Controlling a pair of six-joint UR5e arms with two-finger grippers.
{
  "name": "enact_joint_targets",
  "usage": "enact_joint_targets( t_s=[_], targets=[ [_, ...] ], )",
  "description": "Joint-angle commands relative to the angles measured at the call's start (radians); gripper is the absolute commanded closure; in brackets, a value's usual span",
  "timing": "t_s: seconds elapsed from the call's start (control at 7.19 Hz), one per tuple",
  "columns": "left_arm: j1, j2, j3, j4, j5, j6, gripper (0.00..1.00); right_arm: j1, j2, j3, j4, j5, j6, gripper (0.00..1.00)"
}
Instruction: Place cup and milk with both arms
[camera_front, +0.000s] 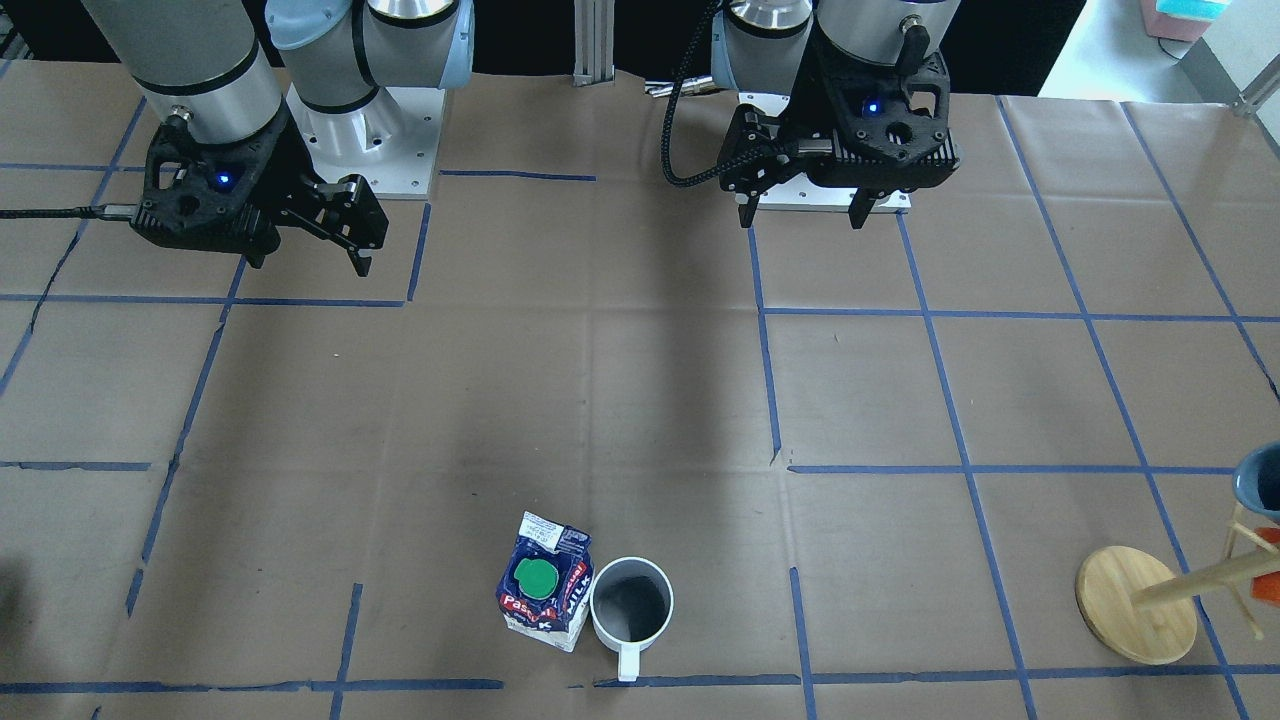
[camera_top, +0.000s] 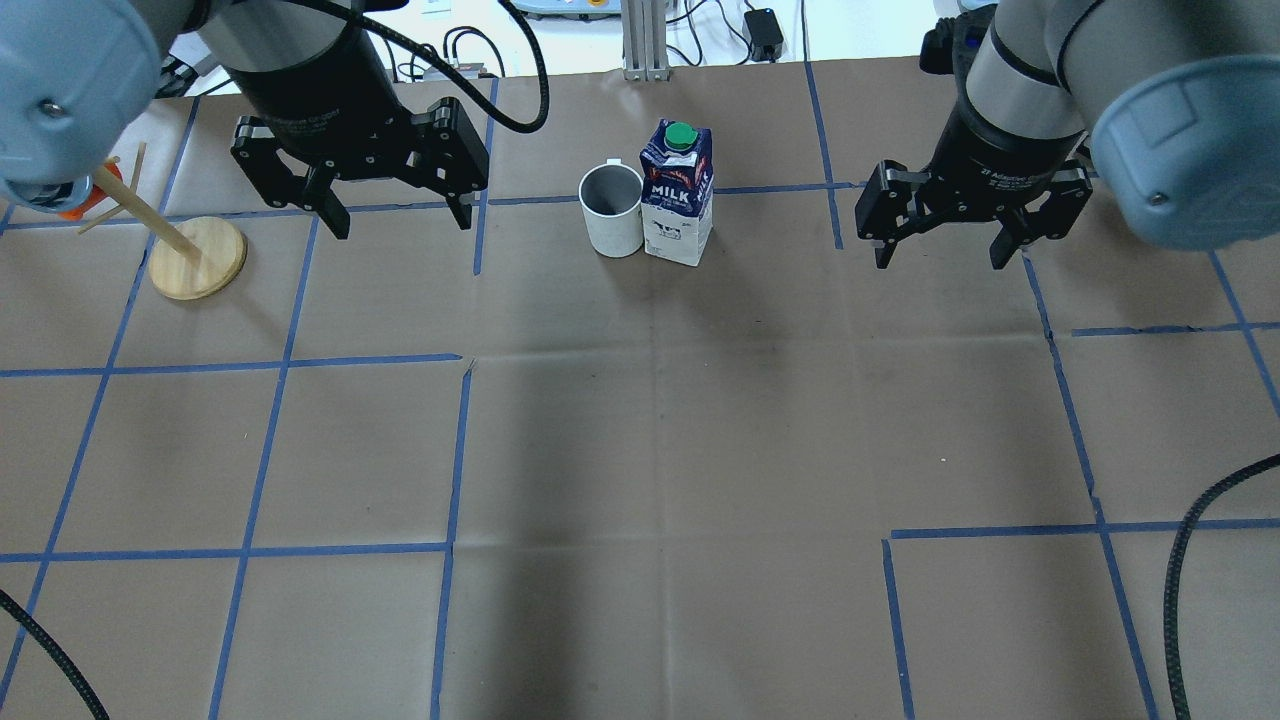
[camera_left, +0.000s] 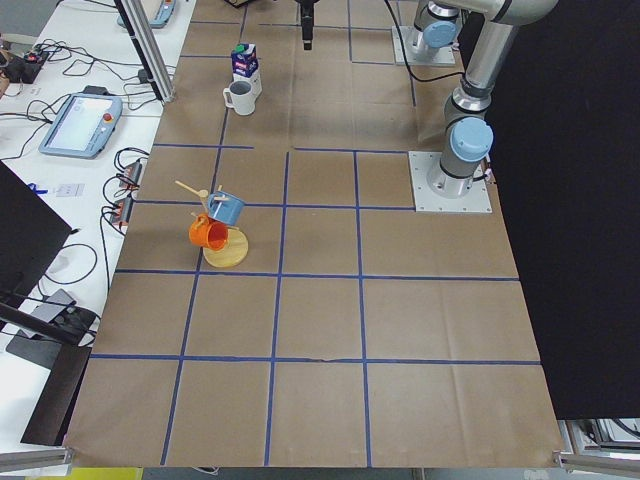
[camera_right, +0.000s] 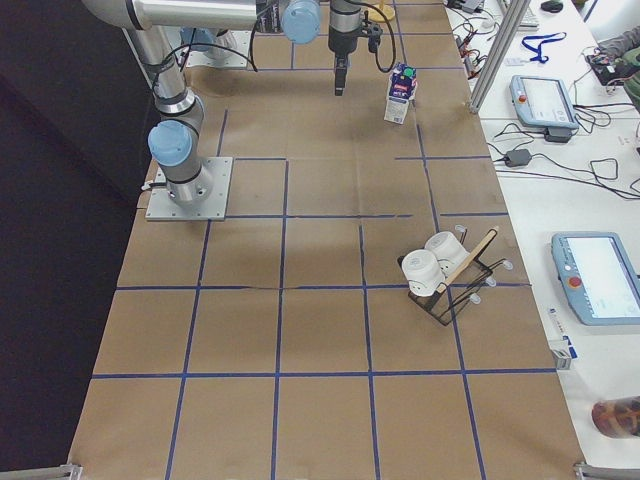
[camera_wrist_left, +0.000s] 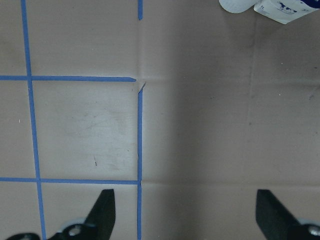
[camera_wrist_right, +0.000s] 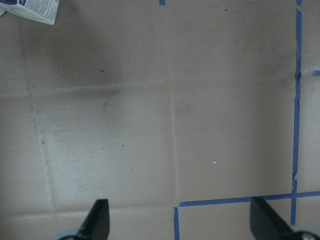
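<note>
The tall blue-and-white gable-top milk carton stands upright; the white ceramic mug touches its left side. My left gripper, fingers apart and empty, hangs mug-side of the carton. My right gripper, likewise apart, hangs opposite.

Left arm, right arm: round silver-grey tubes, black ring bands. Big light-blue joint caps, tiny screws in them. Left gripper, right gripper: black, two thin fingers each, small blue light on body. Small white letters on right wrist. Bumpy black cable by left gripper. Pale metal base plates, screw holes.
</note>
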Motion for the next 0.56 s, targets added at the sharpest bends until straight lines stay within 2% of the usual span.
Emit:
enact_joint_targets(
  t_s=[0.0, 0.42],
  targets=[
    [0.000, 0.000, 0.000, 0.000, -0.001, 0.000, 0.00, 0.000, -0.001, 0.001, -0.001, 0.000, -0.002, 0.00],
    [0.000, 0.000, 0.000, 0.000, -0.001, 0.000, 0.00, 0.000, 0.001, 0.004, -0.001, 0.000, -0.008, 0.00]
  ],
)
